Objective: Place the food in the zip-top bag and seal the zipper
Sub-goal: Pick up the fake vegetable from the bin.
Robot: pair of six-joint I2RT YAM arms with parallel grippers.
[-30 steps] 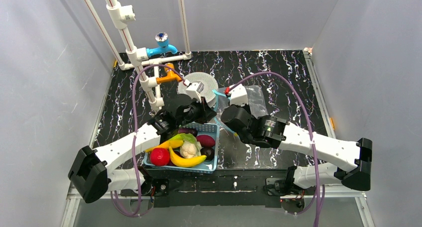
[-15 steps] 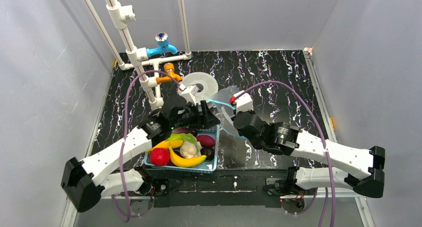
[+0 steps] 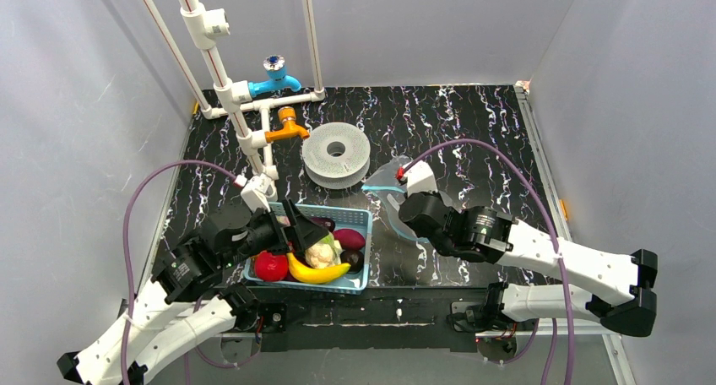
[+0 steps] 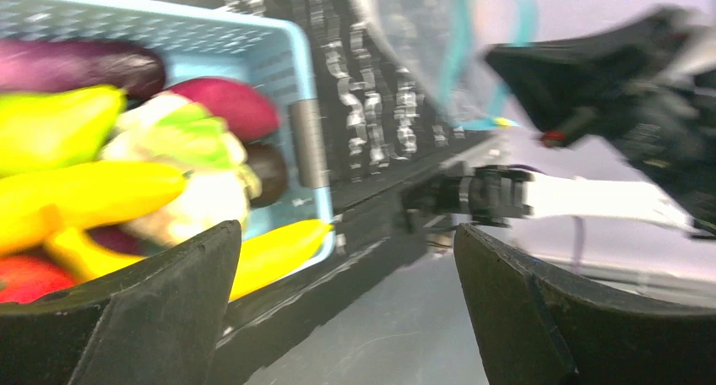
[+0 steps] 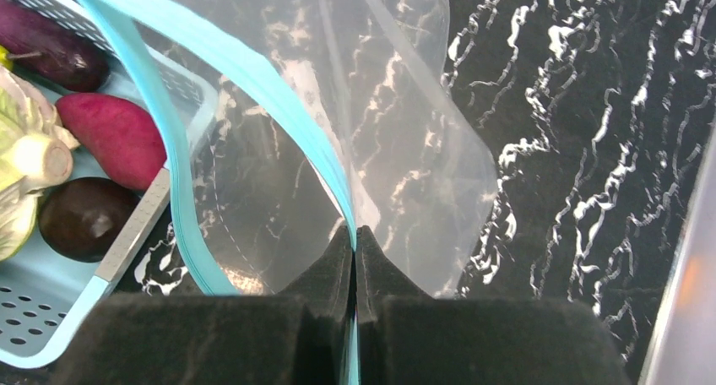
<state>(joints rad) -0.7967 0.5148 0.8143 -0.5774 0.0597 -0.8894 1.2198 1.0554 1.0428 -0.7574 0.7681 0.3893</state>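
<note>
The food [image 3: 314, 254] lies in a light-blue basket [image 3: 359, 214]: yellow bananas [image 4: 84, 195], a red apple [image 3: 271, 266], white cauliflower [image 4: 198, 203], a purple eggplant [image 5: 51, 51] and maroon pieces [image 5: 114, 136]. My left gripper [image 3: 295, 225] hovers over the basket's left half, open and empty [image 4: 346, 317]. The zip-top bag [image 3: 390, 191] hangs to the right of the basket, its mouth spread wide. My right gripper [image 3: 397, 206] is shut on the teal zipper [image 5: 211, 64] at the mouth's edge [image 5: 355, 233]. No food shows through the clear bag [image 5: 397, 132].
A grey ring-shaped spool [image 3: 336, 154] lies behind the basket. White pipes [image 3: 224, 89] with a blue tap [image 3: 274, 77] and an orange tap [image 3: 287, 128] stand at the back left. Grey walls close in on three sides.
My left gripper has opened and pulled back from the bag's mouth toward the near left, over the basket. The right gripper keeps its grip on the bag, whose mouth now hangs looser.
</note>
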